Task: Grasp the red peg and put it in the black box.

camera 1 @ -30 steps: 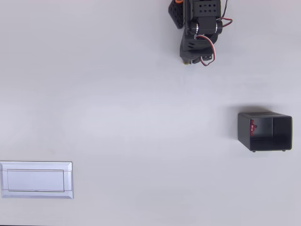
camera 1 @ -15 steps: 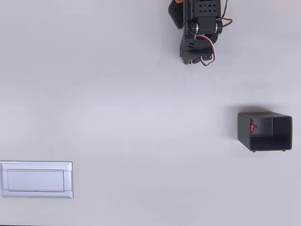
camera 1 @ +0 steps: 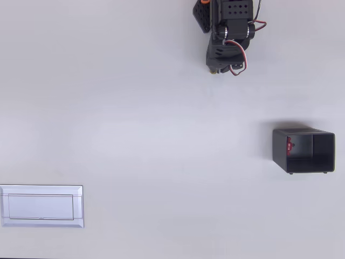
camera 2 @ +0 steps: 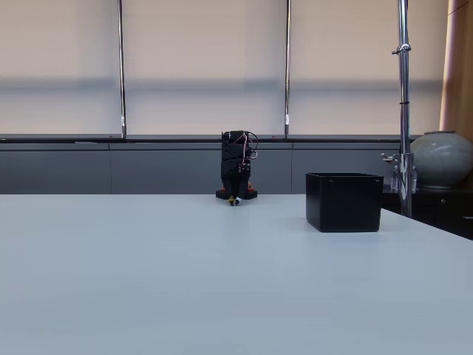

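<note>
I am seeing the red peg (camera 1: 289,145) lying inside the black box (camera 1: 303,150) at four o'clock from the folded gripper (camera 1: 214,69), whose jaw state I cannot tell, so I am judging nothing remains.

Office or meeting-room type space: long plain white desk (camera 2: 222,281), wall of windows with drawn beige roller blinds (camera 2: 203,66), grey low cabinets (camera 2: 111,170) along the sill, chrome pole (camera 2: 403,103), round ceramic vase (camera 2: 442,159) at right.
</note>
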